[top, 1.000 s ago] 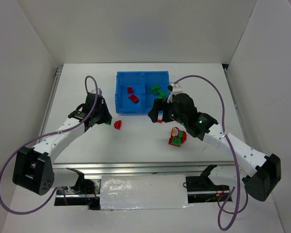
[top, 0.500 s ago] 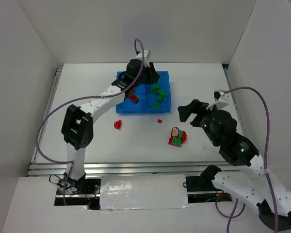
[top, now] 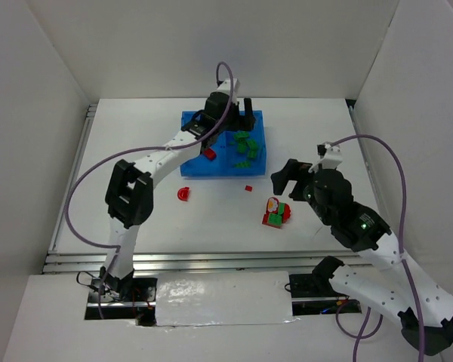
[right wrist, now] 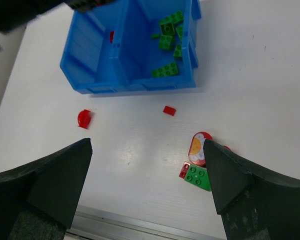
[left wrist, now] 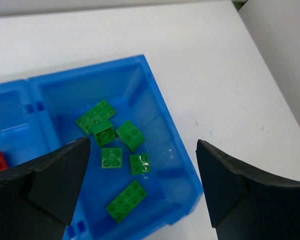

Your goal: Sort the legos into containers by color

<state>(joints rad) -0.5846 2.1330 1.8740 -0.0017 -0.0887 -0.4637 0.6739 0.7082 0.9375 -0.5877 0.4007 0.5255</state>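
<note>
White table, left hand wide open over tray, right hand open

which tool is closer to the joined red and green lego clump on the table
Right. The right tool hangs just beyond the clump, on its tray side; the left tool is over the tray, farther away.

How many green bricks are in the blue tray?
7 green bricks, all in the blue tray's right compartment: five bunched, two apart; the left gripper may hide others.
</note>
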